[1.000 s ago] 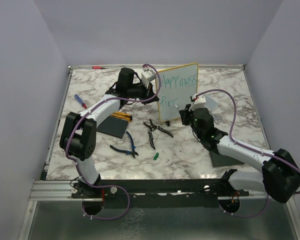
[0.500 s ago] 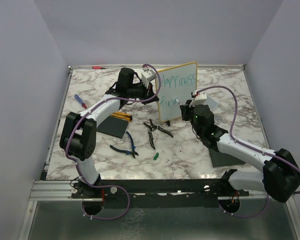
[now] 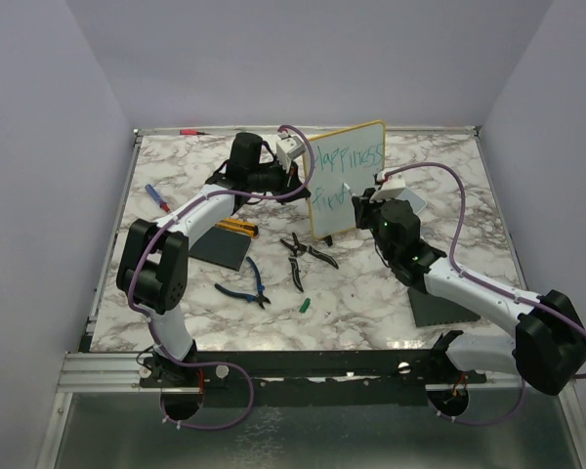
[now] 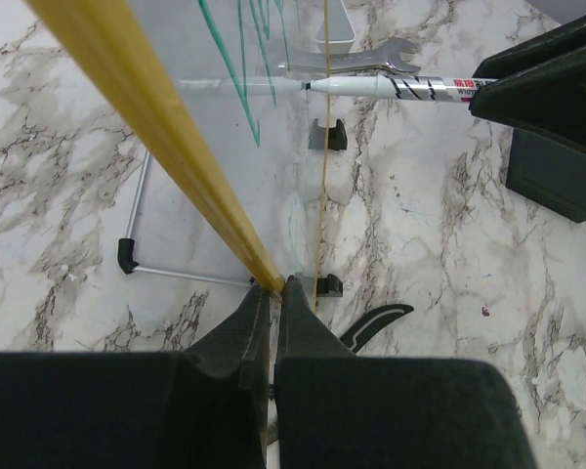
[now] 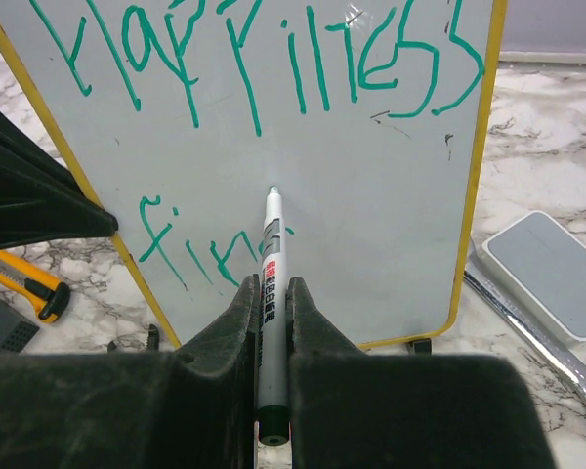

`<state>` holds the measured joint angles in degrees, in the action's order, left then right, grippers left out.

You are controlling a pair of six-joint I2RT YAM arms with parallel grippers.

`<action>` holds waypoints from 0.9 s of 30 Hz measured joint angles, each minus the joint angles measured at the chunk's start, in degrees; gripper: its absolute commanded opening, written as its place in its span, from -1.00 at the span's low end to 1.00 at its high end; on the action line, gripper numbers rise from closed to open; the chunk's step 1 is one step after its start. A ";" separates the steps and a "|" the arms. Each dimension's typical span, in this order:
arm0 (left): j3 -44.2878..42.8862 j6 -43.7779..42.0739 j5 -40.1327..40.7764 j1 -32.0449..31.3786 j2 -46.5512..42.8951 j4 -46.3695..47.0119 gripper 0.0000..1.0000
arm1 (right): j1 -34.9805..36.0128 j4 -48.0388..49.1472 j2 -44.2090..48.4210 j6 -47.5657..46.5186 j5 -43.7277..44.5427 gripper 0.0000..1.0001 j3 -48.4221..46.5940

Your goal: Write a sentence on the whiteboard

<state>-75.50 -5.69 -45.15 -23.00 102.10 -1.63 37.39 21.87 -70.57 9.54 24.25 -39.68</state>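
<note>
A marble bench [image 3: 371,303] holds blue-handled pliers [image 3: 244,288] and black cutters [image 3: 303,256] toward its front middle. Beyond them, the right gripper [image 5: 271,285] is clamped around a white marker [image 5: 272,234], whose tip touches the whiteboard [image 3: 350,174]. The board stands upright near the far edge. Its teal sentence [image 5: 273,59] reads "Happiness" above "find" (the marker partly covers the last letter). The left gripper [image 4: 276,288] pinches the board's yellow rim at its left edge.
</note>
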 measured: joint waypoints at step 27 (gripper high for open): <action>0.00 0.00 0.00 0.00 0.00 -0.13 -1.00 | 0.00 -0.07 -0.09 5.20 0.44 -0.99 6.64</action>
<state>-75.50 -5.69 -45.15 -23.00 102.10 -1.76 37.39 21.80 -70.65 14.74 24.69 -33.04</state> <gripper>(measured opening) 0.017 0.084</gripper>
